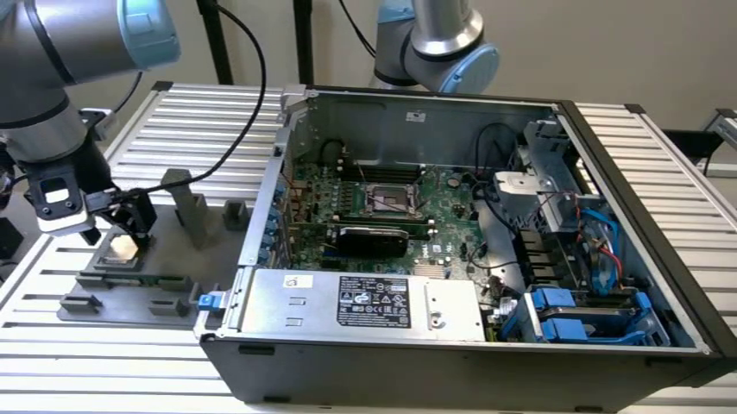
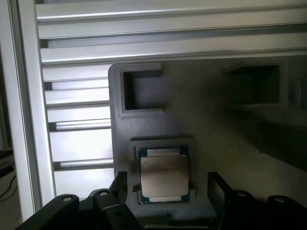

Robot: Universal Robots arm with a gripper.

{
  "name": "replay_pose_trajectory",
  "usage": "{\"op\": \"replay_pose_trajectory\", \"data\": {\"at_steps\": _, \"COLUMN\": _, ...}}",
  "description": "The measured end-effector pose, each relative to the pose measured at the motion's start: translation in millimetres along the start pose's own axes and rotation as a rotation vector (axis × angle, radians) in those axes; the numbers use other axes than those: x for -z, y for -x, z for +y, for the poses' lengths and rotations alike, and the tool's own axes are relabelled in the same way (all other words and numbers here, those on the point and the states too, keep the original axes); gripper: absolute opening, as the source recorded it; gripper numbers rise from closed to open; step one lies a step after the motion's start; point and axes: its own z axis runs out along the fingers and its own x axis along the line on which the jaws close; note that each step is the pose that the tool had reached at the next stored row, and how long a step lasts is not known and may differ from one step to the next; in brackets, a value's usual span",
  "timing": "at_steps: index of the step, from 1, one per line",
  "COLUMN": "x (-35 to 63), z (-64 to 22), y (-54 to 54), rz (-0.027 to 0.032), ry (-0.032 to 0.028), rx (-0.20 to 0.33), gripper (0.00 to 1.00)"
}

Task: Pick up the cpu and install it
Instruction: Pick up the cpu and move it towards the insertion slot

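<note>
The gripper (image 1: 106, 231) hangs with its jaws spread wide just over the cpu (image 1: 119, 248), one finger on each side and clear of its edges. The cpu lies flat in a recess of the grey holder (image 1: 173, 252) on the bench (image 1: 69, 362), to the exterior view's left of the open computer case (image 1: 461, 366).

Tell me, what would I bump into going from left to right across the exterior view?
cpu → tall grey post → black socket on the motherboard → blue drive bays
</note>
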Motion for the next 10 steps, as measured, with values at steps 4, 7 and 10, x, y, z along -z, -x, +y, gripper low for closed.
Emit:
{"op": "replay_pose_trajectory", "data": {"at_steps": 4, "x": -7.2, "z": 0.1, "y": -0.2, "rz": 0.0002, "ry": 0.0022, "rx": 0.0, "gripper": 0.77}}
{"op": "replay_pose_trajectory", "data": {"at_steps": 7, "x": -10.8, "z": 0.2, "y": -0.1, "rz": 0.0005, "ry": 0.0053, "rx": 0.0, "gripper": 0.77}}
{"op": "replay_pose_trajectory", "data": {"at_steps": 10, "x": -12.5, "z": 0.2, "y": 0.2, "rz": 0.0005, "ry": 0.0069, "rx": 0.0, "gripper": 0.77}}
